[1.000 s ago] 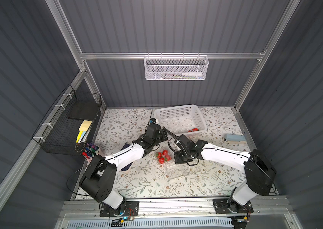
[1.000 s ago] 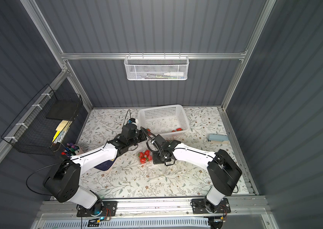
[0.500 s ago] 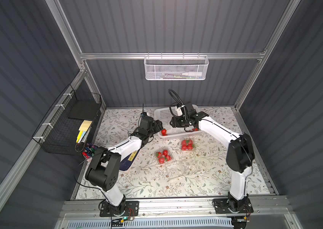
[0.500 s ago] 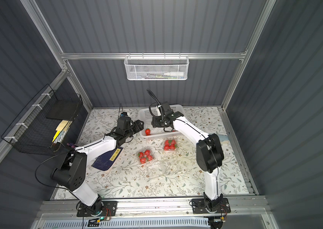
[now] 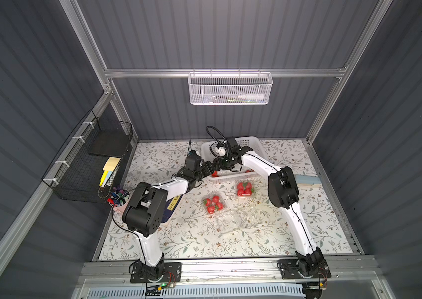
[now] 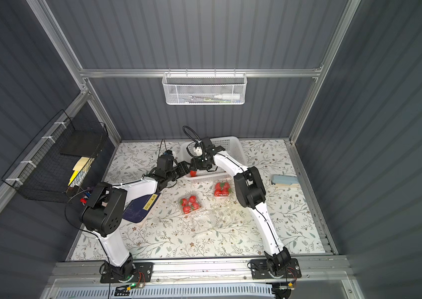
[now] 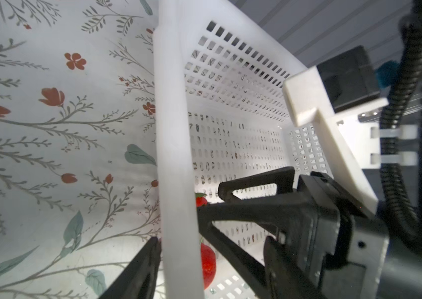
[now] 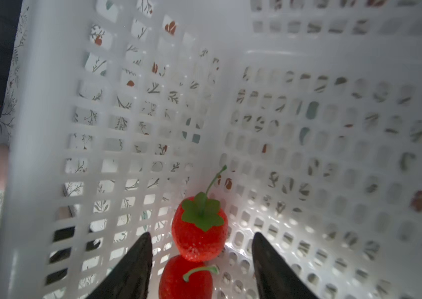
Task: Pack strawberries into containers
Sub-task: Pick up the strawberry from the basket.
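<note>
Right gripper (image 8: 201, 234), fingers parted and holding nothing, set inside a corner of the white basket (image 8: 36, 129) with two strawberries (image 8: 199, 233) lying between its tips, neither tip visibly touching them; left gripper (image 7: 209, 240), likewise parted and empty, straddling the basket's rim at its near left corner, one finger outside the wall and one inside (the rim fills only part of the gap). Nearest the arm bases in both top views, an empty container (image 5: 233, 220) of clear plastic on the floral tabletop (image 5: 178, 240); just behind it, a second container (image 5: 213, 203) packed with red fruit; farther back and rightward, a third container (image 5: 245, 189), also filled, just in front of the basket; inside the basket's right end, further berries (image 5: 250, 170), partly hidden by the right arm.
</note>
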`<state>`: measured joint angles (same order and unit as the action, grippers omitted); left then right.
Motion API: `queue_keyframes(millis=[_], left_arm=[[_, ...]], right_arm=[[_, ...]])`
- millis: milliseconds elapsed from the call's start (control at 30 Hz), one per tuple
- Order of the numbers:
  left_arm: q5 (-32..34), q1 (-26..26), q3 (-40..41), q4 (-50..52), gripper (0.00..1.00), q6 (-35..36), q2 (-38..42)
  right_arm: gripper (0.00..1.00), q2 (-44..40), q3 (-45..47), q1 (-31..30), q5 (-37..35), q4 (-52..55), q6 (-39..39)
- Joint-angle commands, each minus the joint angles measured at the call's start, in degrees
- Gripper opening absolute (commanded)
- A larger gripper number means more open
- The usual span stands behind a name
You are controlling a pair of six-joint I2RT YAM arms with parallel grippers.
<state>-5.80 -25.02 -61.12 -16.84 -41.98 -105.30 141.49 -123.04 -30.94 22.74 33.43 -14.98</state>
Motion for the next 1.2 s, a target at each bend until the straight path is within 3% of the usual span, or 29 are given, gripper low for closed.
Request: queue_keyframes(millis=[0, 233, 400, 567, 1000, 1167], left_arm=[[-2.76, 0.48, -1.48, -3.06, 0.63, 0.76, -1.07], [-3.92, 0.93, -1.72, -4.38, 0.50, 0.91, -3.00], [-4.55, 1.11, -1.38, -4.44, 0.48, 1.19, -3.23], [-4.15, 1.79, -0.39, -4.14, 0.48, 1.46, -1.53], [-2.70, 3.77, 0.38, -1.83, 0.48, 2.46, 3.92], [-1.61, 4.16, 0.72, -0.94, 0.49, 2.60, 6.52]], right_arm=[[0.62, 1.16, -1.76, -0.19, 5.66, -0.61, 0.32], [0.53, 3.64, -2.54, -0.89, 6.96, 1.61, -0.13], [0.37, 4.88, -2.94, -0.81, 7.37, 1.81, -1.80], [0.29, 4.55, -3.12, -0.61, 8.14, 1.75, -3.44], [0.14, -7.23, 4.16, 1.41, 6.81, -3.08, -5.20], [0.13, -11.38, 7.38, 2.15, 4.50, -3.94, -5.22]])
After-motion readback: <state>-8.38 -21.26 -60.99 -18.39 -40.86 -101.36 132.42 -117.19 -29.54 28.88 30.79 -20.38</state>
